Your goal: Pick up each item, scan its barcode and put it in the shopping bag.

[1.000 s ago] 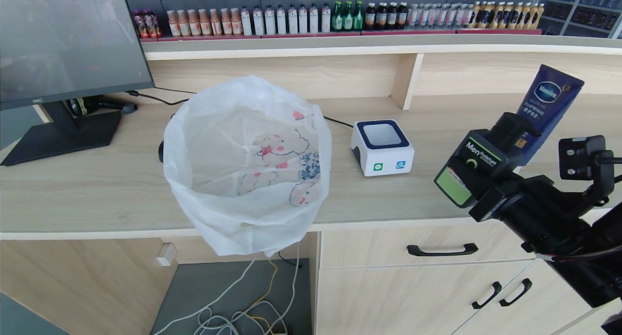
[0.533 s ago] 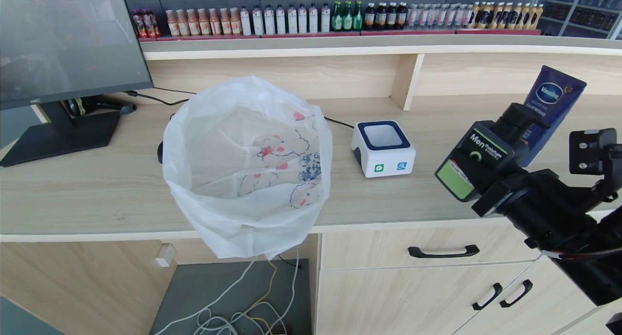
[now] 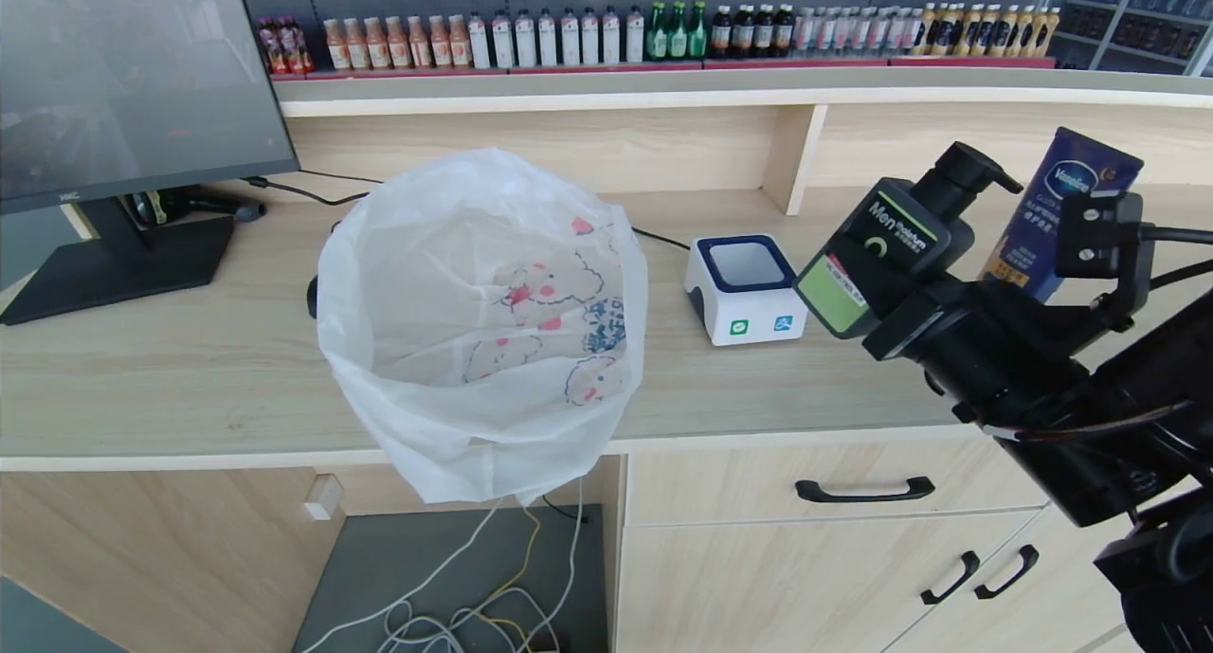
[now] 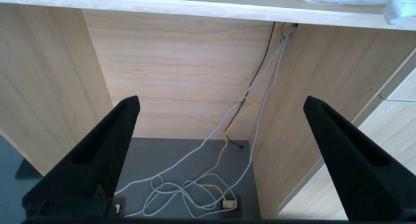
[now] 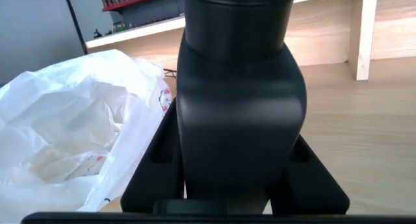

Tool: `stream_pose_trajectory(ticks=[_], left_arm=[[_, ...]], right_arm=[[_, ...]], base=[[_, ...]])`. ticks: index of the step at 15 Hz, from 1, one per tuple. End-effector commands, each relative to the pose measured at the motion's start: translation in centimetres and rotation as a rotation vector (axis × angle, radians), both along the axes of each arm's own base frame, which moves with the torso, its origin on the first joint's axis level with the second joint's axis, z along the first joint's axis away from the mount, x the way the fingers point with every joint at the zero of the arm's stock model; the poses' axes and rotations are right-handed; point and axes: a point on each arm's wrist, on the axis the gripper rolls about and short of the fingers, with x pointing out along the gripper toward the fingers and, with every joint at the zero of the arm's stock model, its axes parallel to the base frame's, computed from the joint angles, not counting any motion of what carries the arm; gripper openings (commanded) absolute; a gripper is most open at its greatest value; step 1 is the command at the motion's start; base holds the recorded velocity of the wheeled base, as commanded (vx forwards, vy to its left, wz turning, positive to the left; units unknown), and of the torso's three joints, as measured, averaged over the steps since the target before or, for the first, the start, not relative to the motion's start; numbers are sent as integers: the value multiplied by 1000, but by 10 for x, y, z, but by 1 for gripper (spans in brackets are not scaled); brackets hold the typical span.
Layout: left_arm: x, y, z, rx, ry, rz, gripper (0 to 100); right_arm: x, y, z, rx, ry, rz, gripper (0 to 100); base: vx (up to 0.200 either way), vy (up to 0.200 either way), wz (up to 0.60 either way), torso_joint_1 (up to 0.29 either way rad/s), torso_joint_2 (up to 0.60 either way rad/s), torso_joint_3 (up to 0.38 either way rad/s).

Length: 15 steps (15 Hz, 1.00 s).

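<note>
Right hand [image 3: 933,321] is clamped on the black pump bottle [image 3: 881,255], low on its body. The bottle is held tilted in the air just right of the scanner [image 3: 746,288]. The shopping bag [image 3: 479,321] is left of the scanner. Left hand [image 4: 221,104] is spread wide and empty. Judgement: rigid, smooth plastic, likely liquid-heavy, so grip the body, never the pump.

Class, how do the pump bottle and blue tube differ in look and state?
The bottle is black with a pump head; the tube is blue with a flat top. The bottle is tilted, gripped in the right claw; the tube stands free. Both are labelled.
</note>
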Motion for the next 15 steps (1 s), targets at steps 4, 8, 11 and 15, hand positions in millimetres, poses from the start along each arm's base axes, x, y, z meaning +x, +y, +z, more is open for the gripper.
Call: stream_pose_trajectory(ticks=[4,8,11,15], left_arm=[[0,0,0,0,0,0,100],[0,0,0,-1,0,0,100],[0,0,0,0,0,0,100],[0,0,0,-1,0,0,100]], right_arm=[[32,28,30,77,-55,60,0],[57,51,49,150,-47,109,0],[61,52,48,209,10,140,0],[71,59,40,337,100,179,0]], base=[[0,0,0,0,0,0],[0,0,0,0,0,0],[0,0,0,0,0,0],[0,0,0,0,0,0]])
